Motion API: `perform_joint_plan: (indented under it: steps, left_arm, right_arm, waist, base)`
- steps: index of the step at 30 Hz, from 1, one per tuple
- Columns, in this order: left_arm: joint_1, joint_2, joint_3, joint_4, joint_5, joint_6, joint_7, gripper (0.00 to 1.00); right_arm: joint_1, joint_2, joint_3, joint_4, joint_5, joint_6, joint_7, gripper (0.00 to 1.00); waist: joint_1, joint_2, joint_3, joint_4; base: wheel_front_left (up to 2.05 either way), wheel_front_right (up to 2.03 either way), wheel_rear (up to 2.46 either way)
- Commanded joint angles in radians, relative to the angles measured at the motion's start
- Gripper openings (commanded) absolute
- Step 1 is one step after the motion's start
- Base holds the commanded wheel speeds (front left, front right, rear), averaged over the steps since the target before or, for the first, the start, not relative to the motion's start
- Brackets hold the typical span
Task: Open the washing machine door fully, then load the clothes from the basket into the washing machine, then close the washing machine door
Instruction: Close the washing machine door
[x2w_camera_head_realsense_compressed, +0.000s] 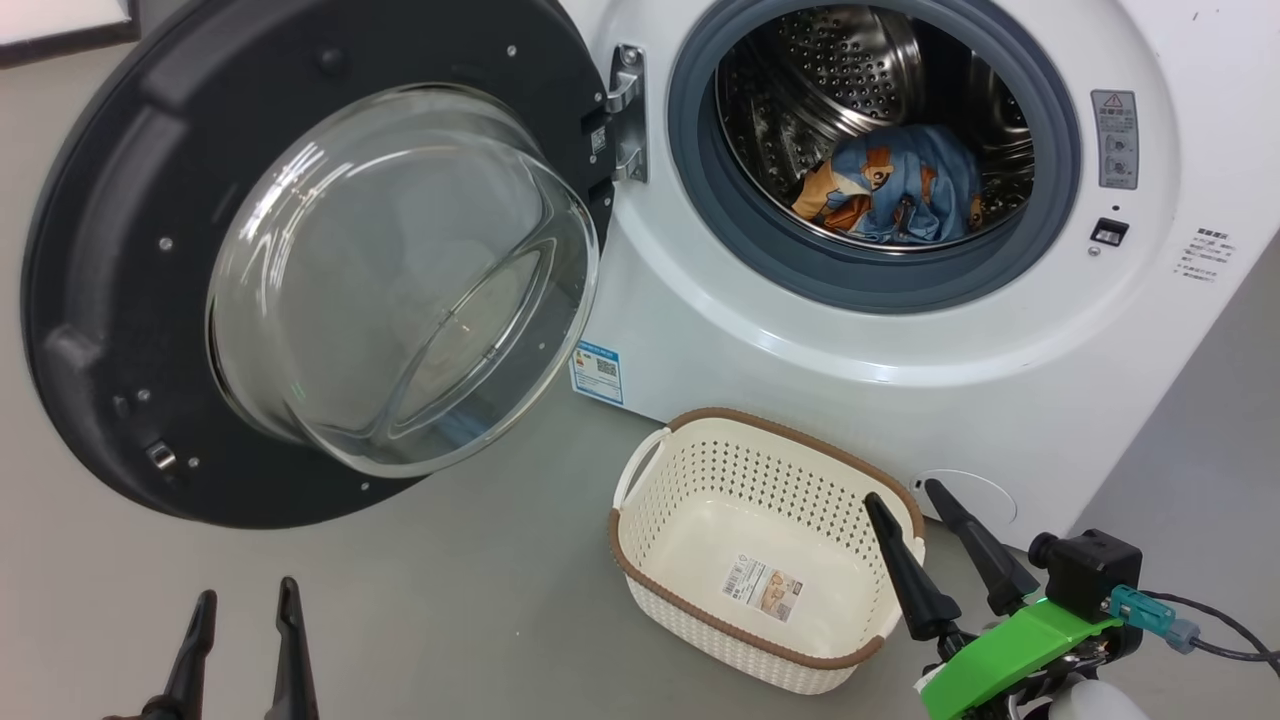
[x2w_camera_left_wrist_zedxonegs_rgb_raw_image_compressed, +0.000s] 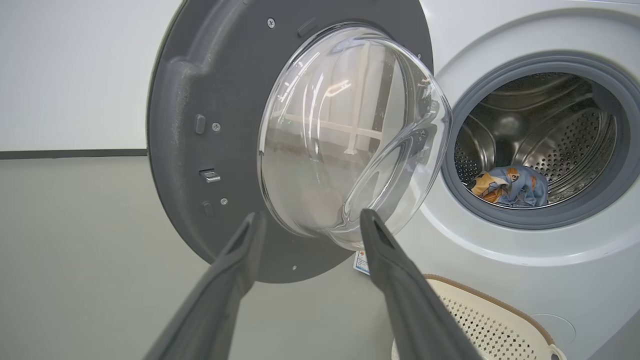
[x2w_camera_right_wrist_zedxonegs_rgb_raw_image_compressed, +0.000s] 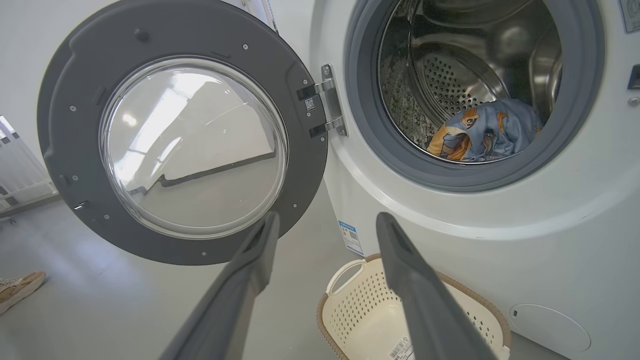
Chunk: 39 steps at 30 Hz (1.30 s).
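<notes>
Clothes are inside, basket is empty, both jaws are open holding nothing: push the door, upper left, by its outer edge until it shuts.

The washing machine door stands swung wide to the left, its glass bowl bulging towards the near side, so the round mouth of the washing machine on the right is unblocked. Inside the drum the clothes fill only the bottom, leaving room above them. The basket sits on the floor near the machine's front, below the mouth, with open floor between it and the door.
</notes>
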Motion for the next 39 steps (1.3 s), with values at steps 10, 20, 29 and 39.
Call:
perform_joint_plan:
  steps: [10,20,29,39]
  left_arm:
    - [-0.018,0.013,0.031,-0.021,0.002,0.005,-0.008,1.00]
    - [-0.017,0.017,0.042,-0.042,0.000,-0.007,-0.008,0.84]
    - [-0.061,0.078,0.061,-0.120,-0.024,-0.030,0.020,0.00]
    - [-0.282,0.217,0.166,-0.259,-0.258,-0.063,0.185,0.00]
  right_arm:
    - [-0.010,-0.013,0.031,-0.023,0.014,0.002,-0.012,1.00]
    - [-0.011,-0.013,0.034,-0.023,0.016,0.002,-0.012,1.00]
    - [-0.008,-0.014,0.034,-0.021,0.016,0.002,-0.012,1.00]
    - [-0.010,-0.017,0.043,-0.021,0.018,0.002,-0.012,1.00]
  waist:
    - [0.0000,-0.0001,0.001,0.003]
    - [0.0000,-0.0001,0.009,-0.014]
    - [0.0000,-0.0001,0.005,-0.006]
    - [0.0000,-0.0001,0.010,-0.025]
  base:
    - [0.00,0.00,0.00]
    - [0.00,0.00,0.00]
    - [0.00,0.00,0.00]
    - [0.00,0.00,0.00]
